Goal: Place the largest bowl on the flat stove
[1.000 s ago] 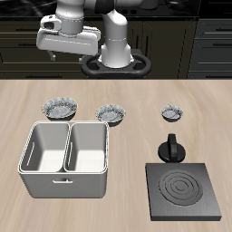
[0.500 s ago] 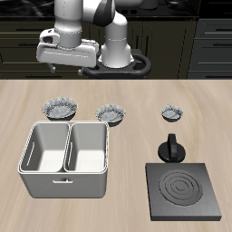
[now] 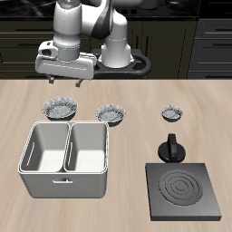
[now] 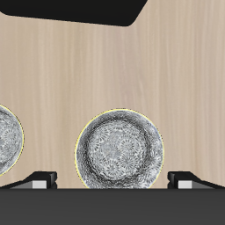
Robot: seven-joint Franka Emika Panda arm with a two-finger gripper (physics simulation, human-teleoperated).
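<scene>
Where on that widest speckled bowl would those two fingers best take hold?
Probably on its thin rim, coming straight down from above. The largest bowl sits upright and open on the table, too wide to span, so one finger inside and one outside the wall suits the gripper hovering over it.

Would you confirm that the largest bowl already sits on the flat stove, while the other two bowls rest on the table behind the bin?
Not quite: the largest bowl is not on the flat stove; it rests on the table behind the grey double-compartment bin, below the tool. The exterior view shows the burner bare. The other two bowls do rest on the table.
</scene>
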